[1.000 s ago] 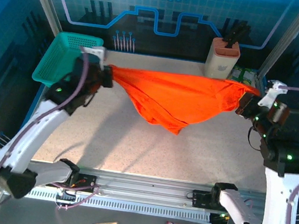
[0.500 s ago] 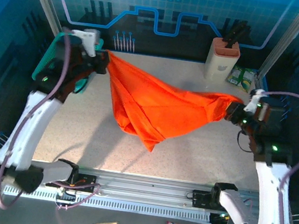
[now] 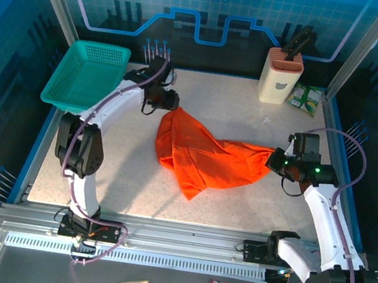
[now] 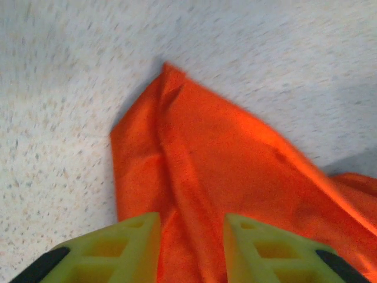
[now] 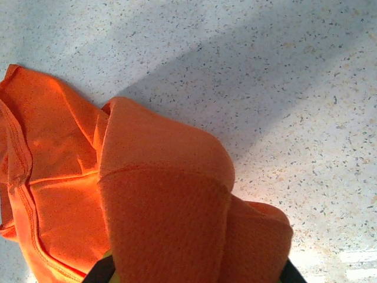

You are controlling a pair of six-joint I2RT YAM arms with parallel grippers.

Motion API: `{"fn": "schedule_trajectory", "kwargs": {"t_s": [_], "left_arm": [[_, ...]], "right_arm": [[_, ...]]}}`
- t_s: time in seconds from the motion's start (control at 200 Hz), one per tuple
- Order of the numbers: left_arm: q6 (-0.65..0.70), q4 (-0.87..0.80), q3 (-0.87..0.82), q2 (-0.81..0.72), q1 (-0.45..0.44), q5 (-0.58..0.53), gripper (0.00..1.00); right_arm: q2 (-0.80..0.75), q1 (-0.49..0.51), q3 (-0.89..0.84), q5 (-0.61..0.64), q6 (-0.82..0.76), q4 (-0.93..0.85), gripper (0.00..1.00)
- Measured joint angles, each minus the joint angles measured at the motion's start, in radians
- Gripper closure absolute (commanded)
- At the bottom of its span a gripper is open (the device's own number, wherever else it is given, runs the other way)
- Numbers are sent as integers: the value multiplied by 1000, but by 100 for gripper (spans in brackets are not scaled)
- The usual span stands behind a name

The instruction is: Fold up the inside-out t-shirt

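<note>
A: Right gripper (image 3: pixel 276 161): fingers buried in the bunched t-shirt (image 3: pixel 200 159), top and wrist views alike. Jaw line unseen.
B: Noted. Left wrist view blurred; left gripper (image 4: pixel 191 236) fingers (image 4: pixel 132 247) cut by bottom edge, cloth runs off right.

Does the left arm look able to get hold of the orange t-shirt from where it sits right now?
Probably yes. The left tool hangs open right over a corner of the t-shirt, which lies on the table, and nothing stands between them.
</note>
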Motion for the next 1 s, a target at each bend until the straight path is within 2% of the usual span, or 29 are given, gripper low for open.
{"fn": "schedule_trajectory", "kwargs": {"t_s": [0.21, 0.35, 0.6, 1.001], "left_arm": [[-101, -76, -10, -32, -225, -147, 58], [-193, -145, -24, 20, -311, -227, 58], [-290, -176, -88, 117, -317, -258, 57], [-301, -166, -148, 123, -322, -209, 53]], "right_arm": [[-21, 57, -39, 29, 11, 0, 100], [-22, 82, -43, 47, 19, 0, 100], [-22, 91, -43, 58, 23, 0, 100], [-21, 96, -43, 75, 26, 1, 100]]}}
